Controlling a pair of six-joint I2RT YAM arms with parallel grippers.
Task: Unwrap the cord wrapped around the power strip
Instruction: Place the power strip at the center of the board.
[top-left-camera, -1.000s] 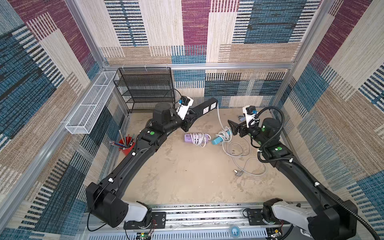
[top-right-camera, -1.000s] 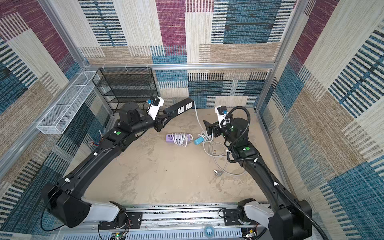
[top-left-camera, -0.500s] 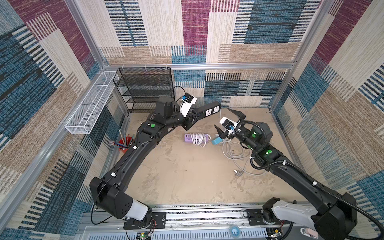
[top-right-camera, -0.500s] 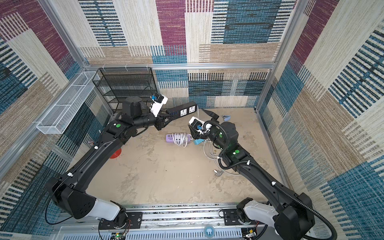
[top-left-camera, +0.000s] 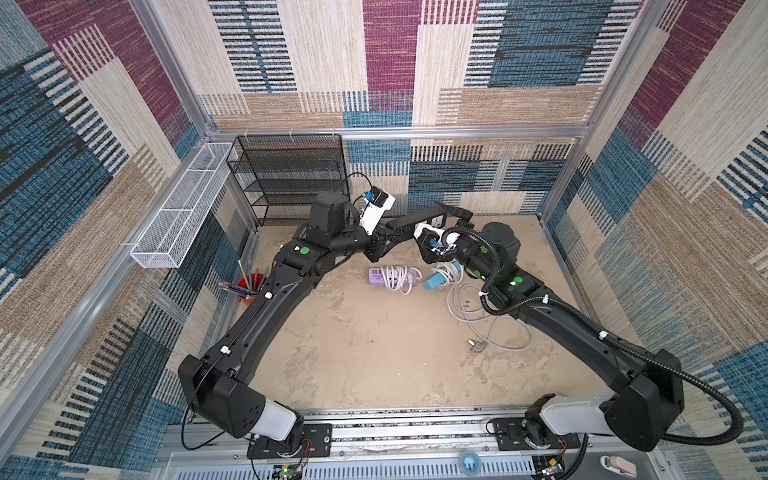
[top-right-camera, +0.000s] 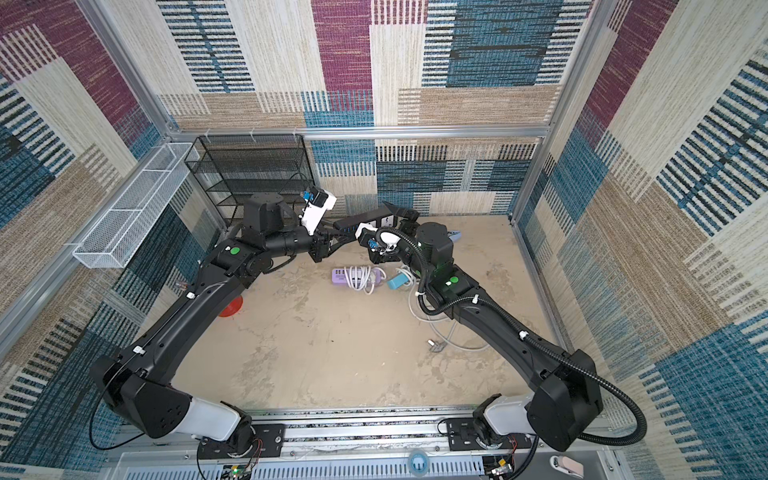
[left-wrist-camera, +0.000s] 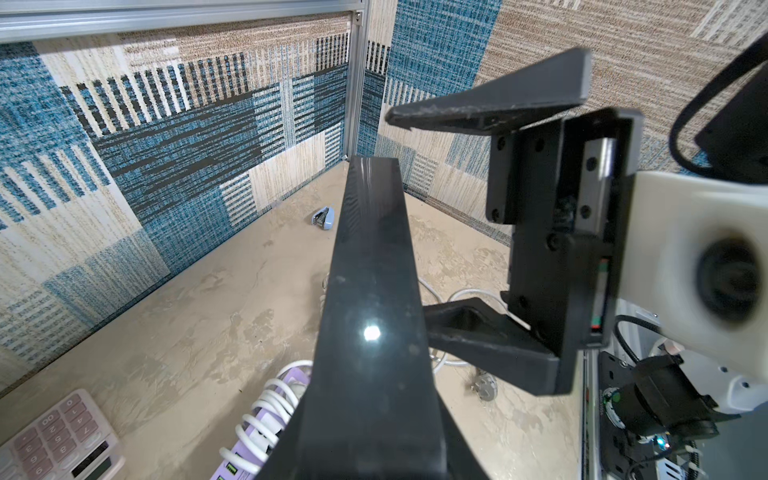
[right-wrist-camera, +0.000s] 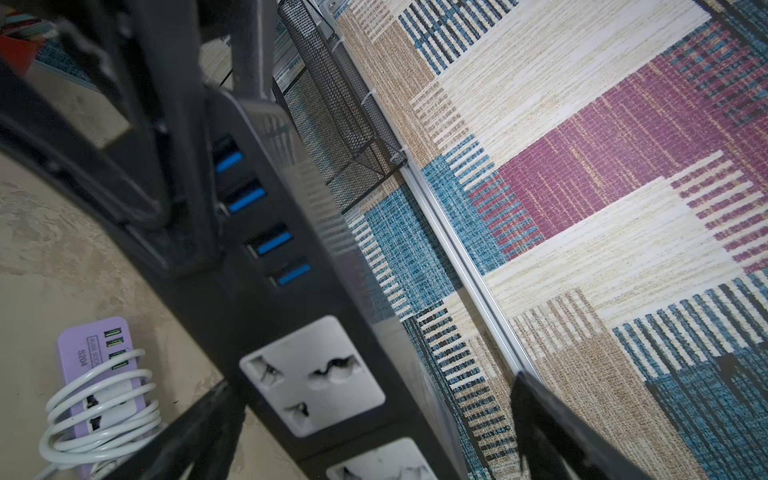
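black power strip (top-left-camera: 419, 218) was clamped in the left claw (top-left-camera: 387, 239), raised above the worktop (top-left-camera: 374, 353), right claw (left-wrist-camera: 407, 216) was spread wide astride it, purple strip (top-left-camera: 376, 274) wound with white cord (top-left-camera: 395, 279) was laid below

"S204" printed on purple power strip (right-wrist-camera: 74, 347), digits on pink calculator (left-wrist-camera: 52, 436) keys

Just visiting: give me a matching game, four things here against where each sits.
1 black power strip
2 purple power strip
3 red cup
4 white wire basket

A on the side wall
B on the table, white cord around it
C held aloft by the left end effector
D upright at the table's edge

Pairs: 1-C, 2-B, 3-D, 4-A
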